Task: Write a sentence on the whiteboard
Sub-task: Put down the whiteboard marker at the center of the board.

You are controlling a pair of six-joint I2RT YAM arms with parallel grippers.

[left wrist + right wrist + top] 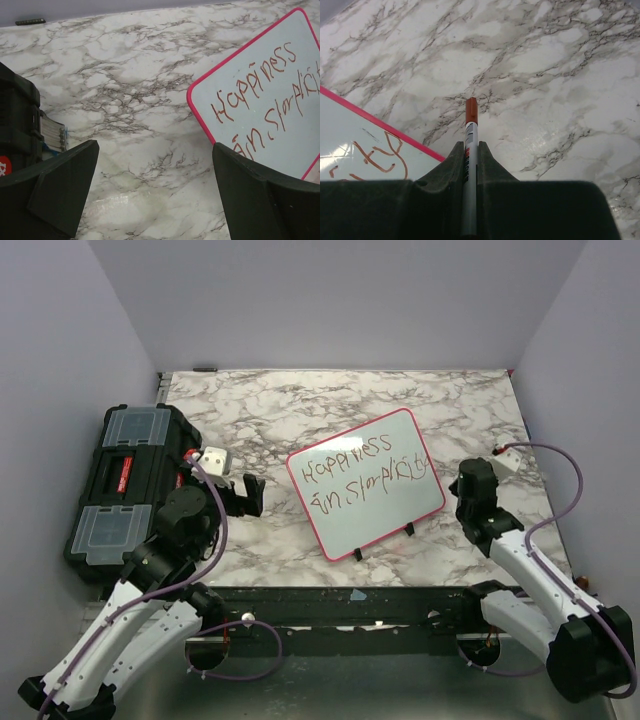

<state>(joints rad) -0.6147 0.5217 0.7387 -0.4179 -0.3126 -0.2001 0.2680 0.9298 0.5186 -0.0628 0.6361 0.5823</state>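
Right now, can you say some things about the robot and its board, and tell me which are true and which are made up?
1. The right gripper is shut on a marker. True.
2. The left gripper is holding the whiteboard. False: its jaws stand wide open with nothing between them, and it is off to the side of the board, not touching it.
3. The whiteboard has a blue frame. False: the frame is pink-red.
4. The sentence is written on the board in two lines. True.
5. The black toolbox sits by the right arm. False: it is on the left side of the table, next to the left arm.
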